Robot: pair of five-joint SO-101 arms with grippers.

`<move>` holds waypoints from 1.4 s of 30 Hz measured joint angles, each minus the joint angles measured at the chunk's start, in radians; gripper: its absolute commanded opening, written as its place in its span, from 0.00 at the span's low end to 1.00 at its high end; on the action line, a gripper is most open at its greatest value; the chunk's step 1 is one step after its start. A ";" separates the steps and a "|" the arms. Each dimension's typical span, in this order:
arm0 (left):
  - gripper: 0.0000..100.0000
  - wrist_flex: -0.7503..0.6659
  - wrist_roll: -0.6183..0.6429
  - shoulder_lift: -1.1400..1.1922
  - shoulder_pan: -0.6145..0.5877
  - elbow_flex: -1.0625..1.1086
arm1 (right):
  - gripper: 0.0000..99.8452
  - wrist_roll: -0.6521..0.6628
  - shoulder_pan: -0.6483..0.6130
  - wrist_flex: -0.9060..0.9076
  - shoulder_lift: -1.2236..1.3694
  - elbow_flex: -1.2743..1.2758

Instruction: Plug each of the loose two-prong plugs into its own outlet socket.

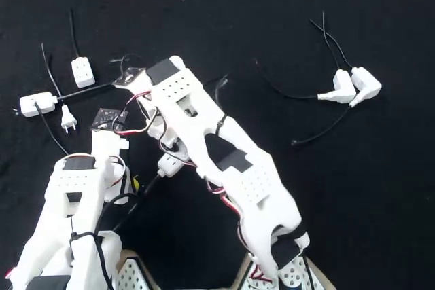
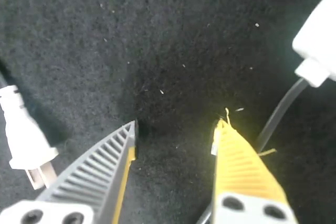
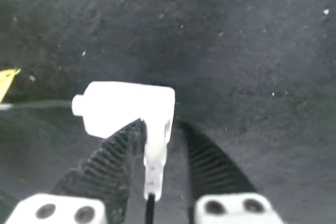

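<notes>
A loose white two-prong plug (image 1: 68, 119) lies on the black cloth at the left, and its prongs are visible on the plug (image 2: 23, 140) in the left wrist view. My left gripper (image 2: 176, 129) hangs open just above bare cloth, right of that plug (image 1: 109, 121). Two white sockets (image 1: 83, 71) (image 1: 37, 104) lie farther left and back. My right gripper (image 3: 157, 129) is opening around the stem of a white plug (image 3: 155, 150), which meets a white block (image 3: 126, 106). In the high view the right gripper (image 1: 129, 81) is stretched out beside the left arm.
A plug and socket pair (image 1: 350, 87) lies joined at the far right with black cables trailing. Another white connector (image 1: 170, 163) sits under the right arm. A white body with a grey cable (image 2: 317, 40) lies close to my left gripper. Thin cables cross the cloth at the left.
</notes>
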 measured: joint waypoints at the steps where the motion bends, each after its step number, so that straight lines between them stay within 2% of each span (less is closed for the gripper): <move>1: 0.25 0.000 0.000 0.000 0.000 0.000 | 0.17 0.012 0.000 0.000 -0.029 0.015; 7: 0.25 0.000 0.000 0.000 0.000 0.000 | 0.17 0.118 -0.032 0.000 -0.272 0.130; 11: 0.25 0.000 0.000 0.000 -0.011 0.000 | 0.18 0.259 -0.031 -0.023 -0.416 0.269; 16: 0.25 0.008 0.012 0.012 -0.150 -0.012 | 0.36 0.413 -0.031 -0.150 -0.562 0.502; 18: 0.25 0.009 0.063 0.012 -0.221 -0.029 | 0.43 0.453 -0.031 -0.201 -0.615 0.589; 21: 0.25 0.009 0.124 0.014 -0.316 -0.057 | 0.46 0.535 -0.038 -0.278 -0.686 0.730; 27: 0.25 -0.011 0.183 0.014 -0.428 -0.080 | 0.43 0.744 -0.109 -0.459 -0.704 0.977; 32: 0.25 -0.023 0.212 0.014 -0.486 -0.086 | 0.43 0.767 -0.112 -0.644 -0.669 1.040; 36: 0.25 -0.023 0.215 0.014 -0.488 -0.092 | 0.39 0.767 -0.114 -0.715 -0.588 1.042; 39: 0.25 -0.023 0.216 0.014 -0.488 -0.092 | 0.28 0.767 -0.114 -0.741 -0.535 1.042; 42: 0.25 -0.023 0.216 0.014 -0.488 -0.092 | 0.07 0.767 -0.114 -0.752 -0.522 1.042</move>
